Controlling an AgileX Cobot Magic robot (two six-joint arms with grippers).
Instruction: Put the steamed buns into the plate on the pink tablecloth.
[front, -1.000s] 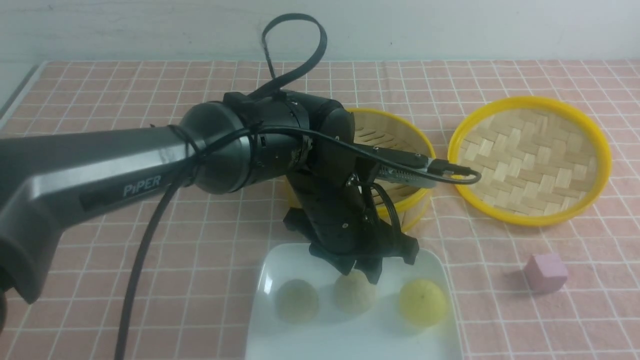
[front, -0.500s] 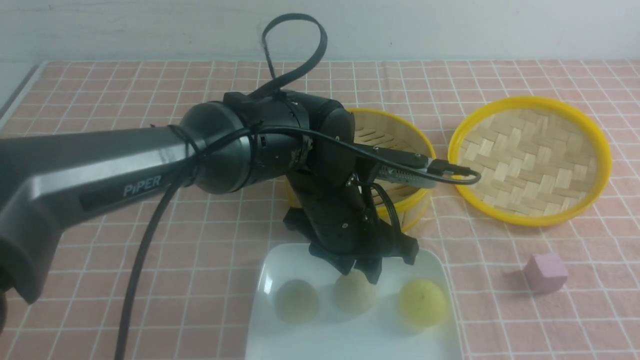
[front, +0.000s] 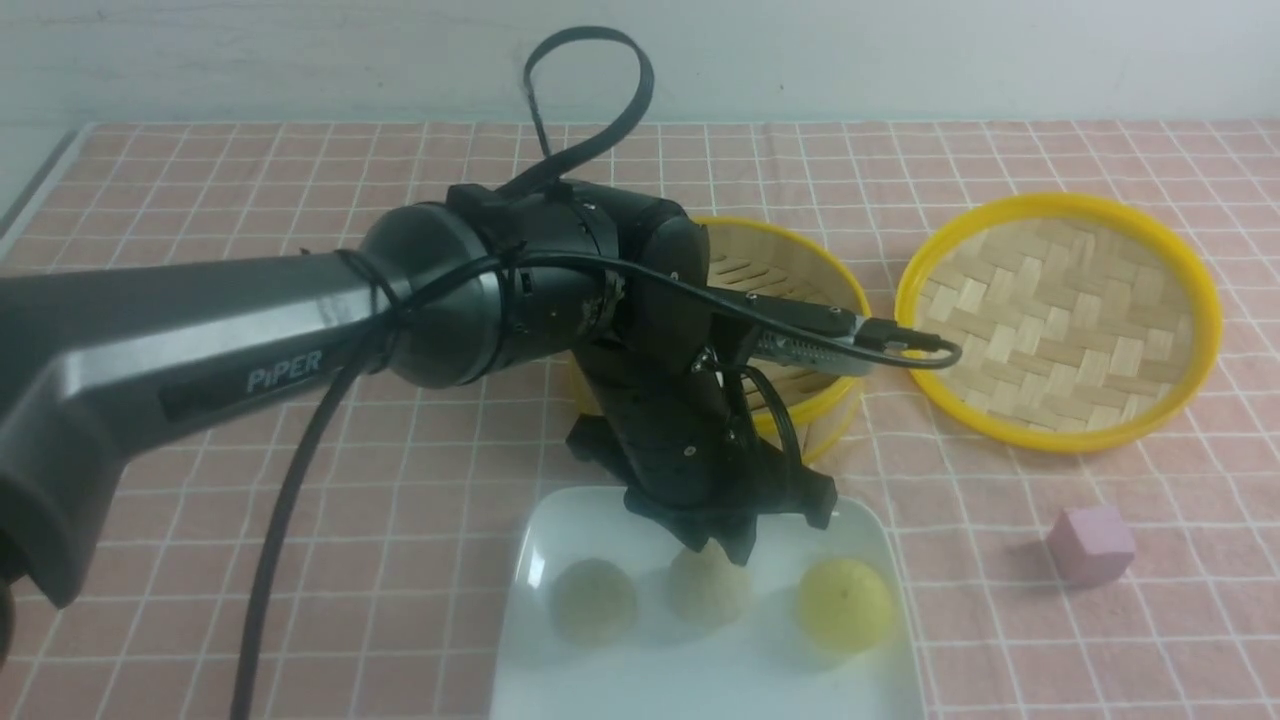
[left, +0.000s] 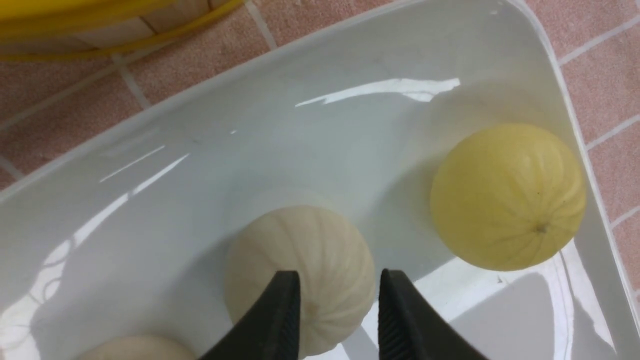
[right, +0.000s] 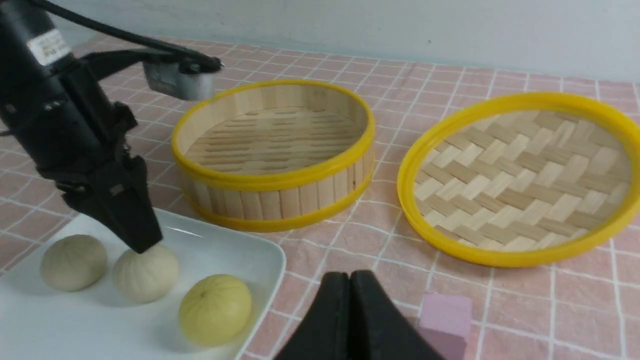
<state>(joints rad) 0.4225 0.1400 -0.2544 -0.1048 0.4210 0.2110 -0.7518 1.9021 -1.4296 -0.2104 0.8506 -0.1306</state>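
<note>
Left pincer (left: 340, 274) is hovering slightly spread over middle cream steamed bun (left: 295, 240) on white plate (left: 250, 150); right pincer (right: 350, 274) is moving pressed together.

The left arm (front: 150, 340) is seen as a smooth grey link, marked "PiPER" (front: 284, 372) in white just before its round black joint (front: 440, 295). A black cable (front: 285, 520) is tied around that joint, and a flat black strap (front: 590, 34) is looped above it. Beyond the joint, small screws (front: 690, 452) are set in the black wrist housing (front: 660, 425).
</note>
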